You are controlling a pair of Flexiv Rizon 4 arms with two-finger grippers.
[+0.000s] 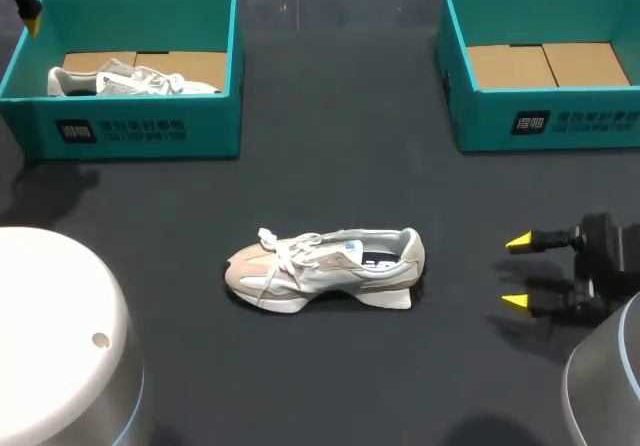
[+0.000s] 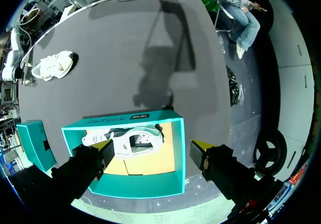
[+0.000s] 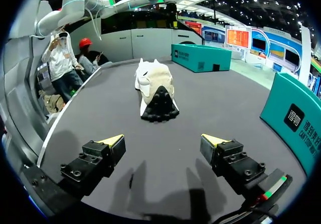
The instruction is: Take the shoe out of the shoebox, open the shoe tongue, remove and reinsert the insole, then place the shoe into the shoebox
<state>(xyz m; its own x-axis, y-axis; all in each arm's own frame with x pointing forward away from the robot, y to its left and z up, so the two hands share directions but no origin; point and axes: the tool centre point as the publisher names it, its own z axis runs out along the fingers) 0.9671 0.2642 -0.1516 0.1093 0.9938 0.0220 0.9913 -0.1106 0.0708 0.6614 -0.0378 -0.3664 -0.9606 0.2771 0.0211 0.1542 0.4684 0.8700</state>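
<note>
Seeing the right pincer sitting low over the dark grey table, spreading its two blocky black fingers wide and gripping nothing at all. Finding the shoe straight ahead of that pincer, well apart from it, standing upright on the flat, smooth table and pointing its knobbly black heel back at the pointy yellow tips. Noticing soft cream and tan cloth on the shoe, white laces lying loose toward the rounded toe, and a thick pale sole underneath. Spotting the right box off to one side of the right pincer and farther ahead, showing straight teal card walls, square corners and two flat brown flaps on its floor. Seeing the left pincer hanging high above the left box, holding its chunky black fingers far apart and grabbing nothing either. Looking down between those fingers and finding a second shoe far below, lying on its side inside the left box on plain brown cardboard, close to the wall with black print on its outside. Noticing pale cloth and white laces on that one too. Seeing the same teal walls and boxy shape on the left box as on the right box. Finding the shoe on the table well ahead of the left pincer, far past the left box.
</note>
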